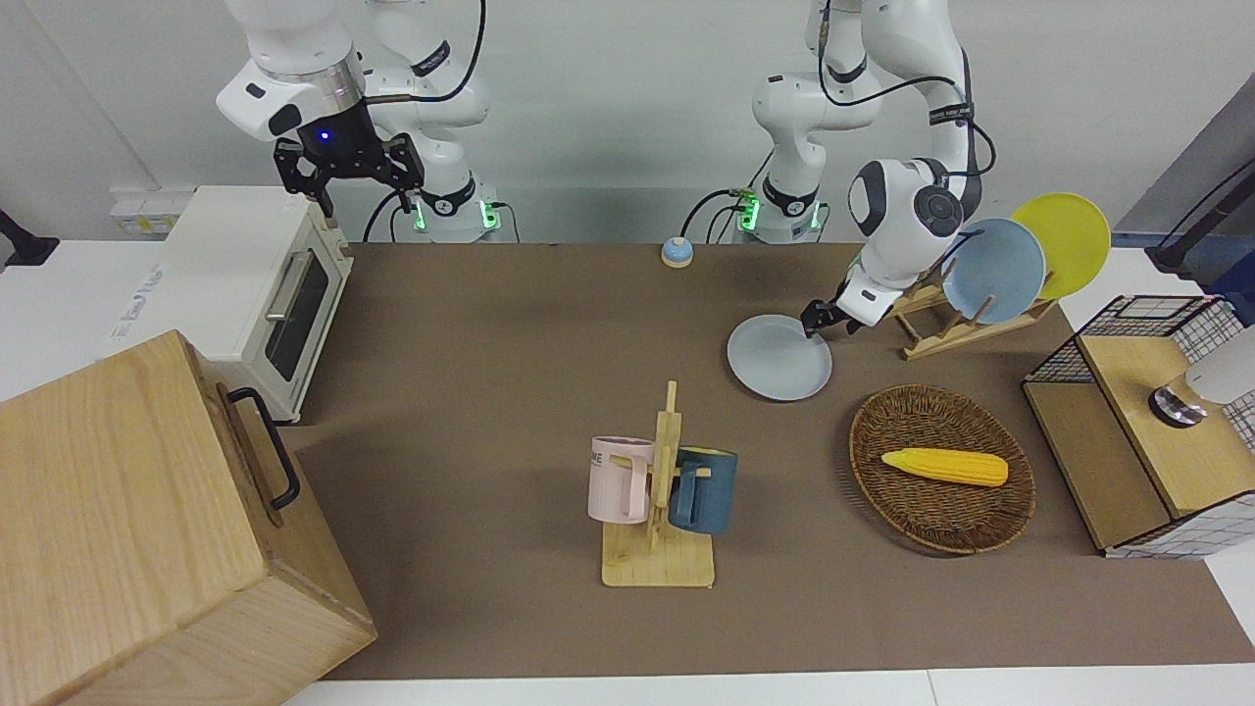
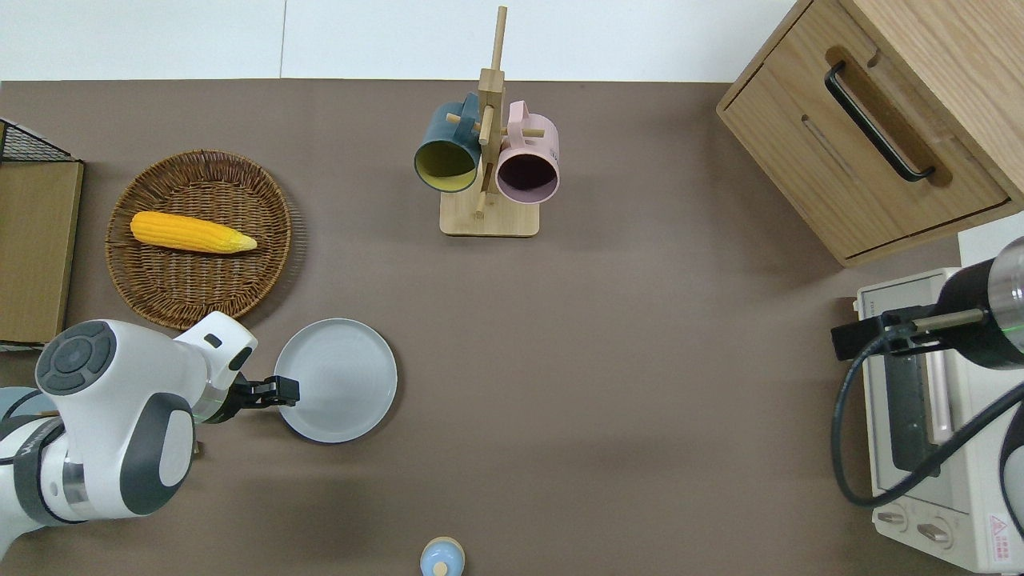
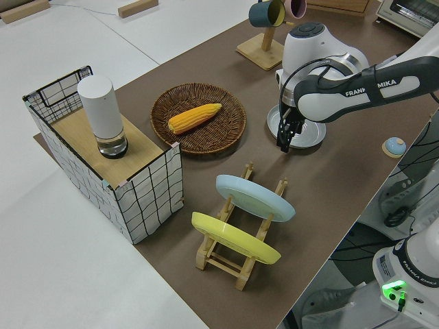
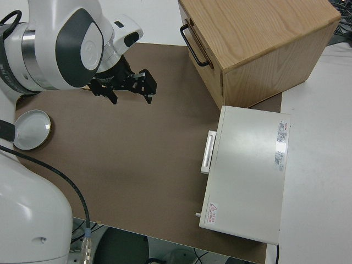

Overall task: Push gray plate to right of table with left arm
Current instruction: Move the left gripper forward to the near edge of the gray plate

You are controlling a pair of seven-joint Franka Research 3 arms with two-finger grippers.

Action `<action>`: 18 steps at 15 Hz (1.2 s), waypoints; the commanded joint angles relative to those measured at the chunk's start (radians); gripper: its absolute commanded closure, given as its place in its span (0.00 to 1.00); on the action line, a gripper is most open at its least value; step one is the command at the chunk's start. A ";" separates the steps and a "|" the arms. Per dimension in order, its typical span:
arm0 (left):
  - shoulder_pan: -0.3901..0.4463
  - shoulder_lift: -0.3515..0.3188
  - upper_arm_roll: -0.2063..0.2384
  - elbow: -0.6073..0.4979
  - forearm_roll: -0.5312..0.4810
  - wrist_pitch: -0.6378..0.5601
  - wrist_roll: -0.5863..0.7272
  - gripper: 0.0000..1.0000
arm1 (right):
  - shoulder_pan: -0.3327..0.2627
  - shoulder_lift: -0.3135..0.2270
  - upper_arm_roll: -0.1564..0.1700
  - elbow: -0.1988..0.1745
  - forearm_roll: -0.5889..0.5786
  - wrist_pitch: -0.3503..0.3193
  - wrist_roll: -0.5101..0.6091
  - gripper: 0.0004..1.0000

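Brown matte table (image 2: 608,360) with white edges, gray plate (image 2: 340,392) flat on it near the left arm's end.

Round and shallow, pale gray-blue, low raised rim, plain inside; lying nearer to the robots than the wicker basket (image 2: 152,296) with the corn cob (image 2: 192,232), between that basket and the small blue bell (image 2: 442,558), well apart from the mug rack (image 2: 488,216). Left gripper (image 2: 282,391) down low at the plate's rim on the side toward the left arm's end, fingertips at or just over that edge; contact unclear, and cannot tell whether those fingers are spread or closed. Right arm parked, right gripper (image 1: 348,176) with fingers spread apart, holding nothing.
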State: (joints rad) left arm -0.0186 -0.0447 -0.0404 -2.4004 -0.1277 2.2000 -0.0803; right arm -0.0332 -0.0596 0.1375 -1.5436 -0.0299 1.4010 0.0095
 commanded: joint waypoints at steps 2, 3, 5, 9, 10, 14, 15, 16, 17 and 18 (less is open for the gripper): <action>-0.006 0.014 0.002 -0.036 -0.023 0.058 0.027 0.13 | -0.024 -0.009 0.019 0.000 -0.008 -0.014 -0.008 0.00; -0.006 0.014 0.002 -0.036 -0.023 0.060 0.025 0.14 | -0.024 -0.009 0.019 0.000 -0.010 -0.014 -0.008 0.00; -0.006 0.020 0.002 -0.036 -0.024 0.073 0.025 0.19 | -0.024 -0.009 0.019 0.000 -0.010 -0.014 -0.008 0.00; -0.007 0.034 0.002 -0.036 -0.046 0.084 0.027 0.46 | -0.024 -0.009 0.019 0.000 -0.010 -0.014 -0.008 0.00; -0.012 0.034 0.002 -0.036 -0.047 0.084 0.027 0.54 | -0.024 -0.009 0.019 0.000 -0.008 -0.014 -0.008 0.00; -0.029 0.035 0.002 -0.034 -0.081 0.089 0.027 0.83 | -0.024 -0.009 0.019 0.000 -0.008 -0.014 -0.008 0.00; -0.033 0.035 0.002 -0.034 -0.088 0.092 0.025 0.88 | -0.024 -0.009 0.019 0.000 -0.008 -0.014 -0.008 0.00; -0.038 0.037 0.002 -0.034 -0.099 0.090 0.024 0.91 | -0.024 -0.009 0.019 0.000 -0.008 -0.014 -0.008 0.00; -0.043 0.037 0.002 -0.032 -0.099 0.090 0.020 0.91 | -0.024 -0.009 0.019 0.000 -0.008 -0.014 -0.008 0.00; -0.044 0.037 0.000 -0.032 -0.099 0.092 0.016 0.92 | -0.024 -0.009 0.019 0.000 -0.008 -0.014 -0.008 0.00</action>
State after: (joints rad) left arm -0.0399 -0.0086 -0.0461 -2.4168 -0.2037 2.2616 -0.0677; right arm -0.0332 -0.0596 0.1375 -1.5436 -0.0299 1.4010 0.0095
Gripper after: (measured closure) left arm 0.894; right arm 0.004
